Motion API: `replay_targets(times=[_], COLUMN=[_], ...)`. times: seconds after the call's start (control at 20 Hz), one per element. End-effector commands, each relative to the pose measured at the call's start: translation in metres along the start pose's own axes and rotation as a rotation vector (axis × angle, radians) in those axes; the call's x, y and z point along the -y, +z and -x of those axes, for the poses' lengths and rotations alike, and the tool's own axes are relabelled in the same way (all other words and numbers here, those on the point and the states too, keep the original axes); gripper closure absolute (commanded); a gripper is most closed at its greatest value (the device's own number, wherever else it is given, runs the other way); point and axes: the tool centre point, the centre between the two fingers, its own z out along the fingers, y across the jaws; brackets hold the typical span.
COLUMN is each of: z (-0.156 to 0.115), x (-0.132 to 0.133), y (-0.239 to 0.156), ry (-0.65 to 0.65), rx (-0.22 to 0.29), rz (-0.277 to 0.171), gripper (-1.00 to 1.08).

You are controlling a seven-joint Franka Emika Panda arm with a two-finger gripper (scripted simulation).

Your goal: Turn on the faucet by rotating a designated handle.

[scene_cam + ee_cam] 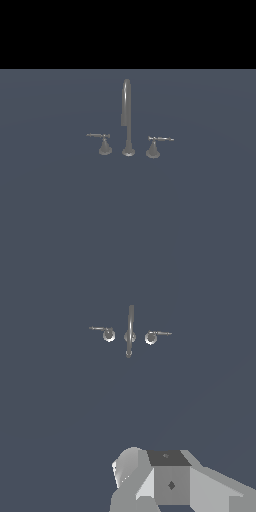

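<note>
Faucet (128, 120) upright on table (50, 200), handle (159, 139) beside spout. Jaws' opening cannot be told; gripper body only. No readable writing.

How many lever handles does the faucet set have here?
2. The handle sits at the exterior view's right of the spout; the twin lever sits at its left. Both stand apart from the spout base. Nothing appears to hide another.

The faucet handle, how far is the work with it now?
Nothing looks done yet. The faucet stands untouched, and the handle on the exterior view's right has nothing on it. The arm is absent from the exterior view. Left: approach, grasp and rotate the handle.
</note>
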Motion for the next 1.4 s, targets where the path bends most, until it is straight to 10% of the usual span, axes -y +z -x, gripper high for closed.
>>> replay_targets(times=[0.0,1.35], z=[0.000,-0.040], x=[0.000,-0.022], y=[0.000,0.020], ry=[0.000,0.196], rx=[0.000,0.011], rz=[0.000,0.092], gripper=[1.08,1.08])
